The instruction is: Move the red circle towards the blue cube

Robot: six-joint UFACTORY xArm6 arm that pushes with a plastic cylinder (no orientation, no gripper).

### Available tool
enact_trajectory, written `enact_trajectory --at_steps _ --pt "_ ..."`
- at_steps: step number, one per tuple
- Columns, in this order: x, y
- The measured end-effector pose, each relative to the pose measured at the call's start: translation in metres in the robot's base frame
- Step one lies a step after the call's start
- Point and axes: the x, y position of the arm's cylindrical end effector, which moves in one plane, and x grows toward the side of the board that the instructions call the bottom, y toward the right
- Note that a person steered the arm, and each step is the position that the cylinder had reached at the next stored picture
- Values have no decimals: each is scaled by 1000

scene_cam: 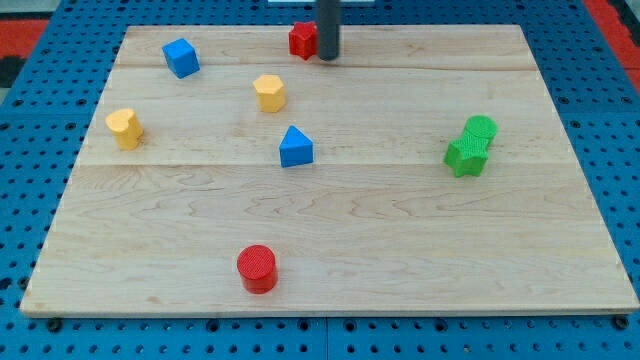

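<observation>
The red circle (257,268) sits near the view's bottom, left of centre. The blue cube (181,57) sits at the view's top left. My tip (328,57) is at the view's top centre, just right of a red block (302,40) and touching or nearly touching it. The tip is far from the red circle and well to the right of the blue cube.
A yellow block (269,92) lies below the red block. A yellow heart-like block (125,128) is at the left. A blue triangle (295,147) is in the middle. Two green blocks (470,147) sit together at the right. The wooden board (400,250) lies on a blue pegboard.
</observation>
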Motion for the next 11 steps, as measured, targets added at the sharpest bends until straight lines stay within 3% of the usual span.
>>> enact_trajectory --at_steps 1,2,3,4,5,6,11 --pt "81 60" --pt "195 69" --pt "295 56" --pt "331 -35" --pt "316 -133" --pt "287 -163" --pt "82 -172"
